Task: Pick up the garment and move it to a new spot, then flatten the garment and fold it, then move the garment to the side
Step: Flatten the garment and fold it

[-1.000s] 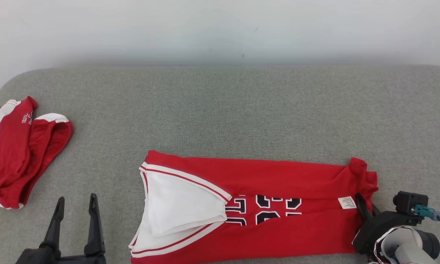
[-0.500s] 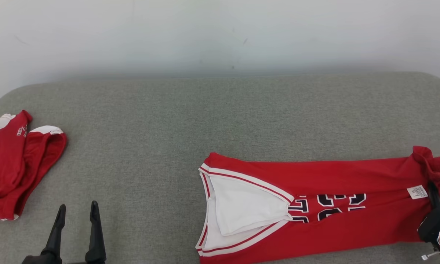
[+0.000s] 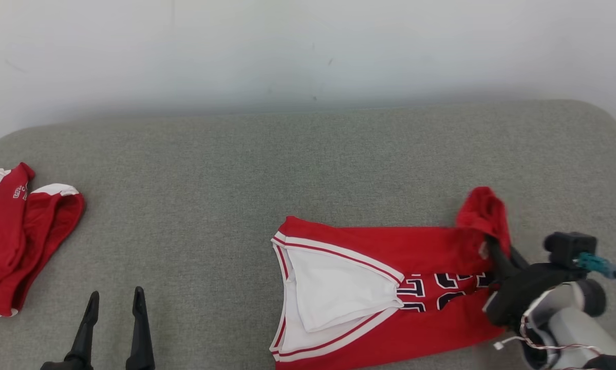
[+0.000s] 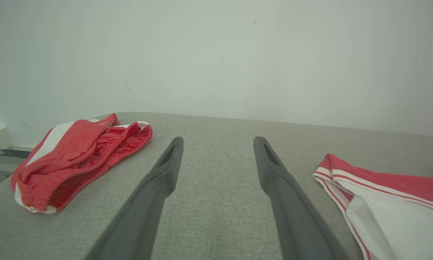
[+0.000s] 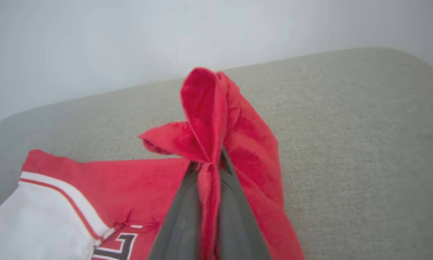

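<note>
Clearly a fold is in hand. The right claw [image 5: 209, 164] is clenched on the hem of the red jersey [image 3: 379, 246], at the end farthest from the bundled shorts [image 3: 15, 246], and that end is lifted off the grey padded desk [image 3: 287, 154]. Carry the hem low and straight toward the shorts and lay it square over the white neck panel [image 3: 333, 282], so the layers don't skew. The left claw [image 3: 115, 300], released, hovers between shorts and jersey and could pin the collar.

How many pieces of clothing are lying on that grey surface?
2. A red jersey lies right of centre, one end pinched in the right gripper; bunched red-and-white shorts sit at the left edge, partly cut off in the head view.
</note>
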You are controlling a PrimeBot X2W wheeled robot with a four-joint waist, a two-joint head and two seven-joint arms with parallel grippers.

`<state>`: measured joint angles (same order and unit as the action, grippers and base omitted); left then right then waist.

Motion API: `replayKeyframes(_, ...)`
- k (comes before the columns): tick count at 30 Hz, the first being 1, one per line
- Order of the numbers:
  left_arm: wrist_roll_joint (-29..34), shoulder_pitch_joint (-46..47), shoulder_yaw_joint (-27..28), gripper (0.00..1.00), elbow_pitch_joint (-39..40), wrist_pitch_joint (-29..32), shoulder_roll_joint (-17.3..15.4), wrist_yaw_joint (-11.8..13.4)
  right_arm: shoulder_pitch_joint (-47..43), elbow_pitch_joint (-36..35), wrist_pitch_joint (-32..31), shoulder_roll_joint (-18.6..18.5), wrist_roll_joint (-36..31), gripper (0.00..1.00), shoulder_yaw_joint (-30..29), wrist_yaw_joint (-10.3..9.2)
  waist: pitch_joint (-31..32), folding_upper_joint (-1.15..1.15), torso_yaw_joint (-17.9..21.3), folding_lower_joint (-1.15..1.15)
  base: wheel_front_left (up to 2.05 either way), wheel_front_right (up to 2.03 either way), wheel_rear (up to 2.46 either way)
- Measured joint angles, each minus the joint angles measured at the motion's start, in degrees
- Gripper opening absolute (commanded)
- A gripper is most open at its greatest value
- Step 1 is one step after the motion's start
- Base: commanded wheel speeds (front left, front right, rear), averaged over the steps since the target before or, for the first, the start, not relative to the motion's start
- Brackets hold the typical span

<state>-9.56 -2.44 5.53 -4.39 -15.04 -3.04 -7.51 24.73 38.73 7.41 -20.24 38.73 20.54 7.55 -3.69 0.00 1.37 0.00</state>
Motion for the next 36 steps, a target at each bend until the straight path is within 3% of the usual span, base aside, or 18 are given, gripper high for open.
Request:
replayKeyframes(11,-0.5,0.0,-0.8,1.0,-0.4,0.0,0.1,0.0,-3.2,-11.5,-4.3,10.3,-1.7,0.0,2.5,0.0,0.1,0.0,-2.9,0.0,0.0,0.0,0.0)
replayKeyframes(18,-0.8,0.0,-1.2,1.0,-0.6,0.0,0.1,0.0,-4.1,-11.9,-5.1,15.4,-3.6,0.0,3.4,0.0,-0.3,0.0,-4.7,0.0,0.0,0.0,0.0)
replayKeyframes(25,-1.0,0.6,-2.2,1.0,-1.1,0.0,0.1,0.0,-3.6,-8.1,-4.3,17.1,-3.6,0.0,5.3,0.0,-0.9,0.0,-6.2,0.0,0.0,0.0,0.0)
replayKeyframes(34,-1.2,1.3,-2.8,1.0,-1.5,0.0,0.1,0.0,-1.9,-4.9,0.3,17.3,2.4,0.01,11.4,0.0,-1.5,0.0,-6.9,0.0,0.0,0.0,0.0)
replayKeyframes(35,-1.2,1.3,-2.8,1.0,-1.6,0.0,0.1,0.0,-1.7,-4.5,1.0,17.3,2.7,0.58,12.1,0.0,-1.5,0.0,-6.9,0.0,0.0,0.0,0.0)
replayKeyframes(36,-1.2,1.3,-2.8,1.0,-1.6,0.0,0.1,0.0,-1.3,-4.2,1.5,17.3,3.3,1.0,12.6,0.0,-1.5,0.0,-6.8,0.0,0.0,0.0,0.0)
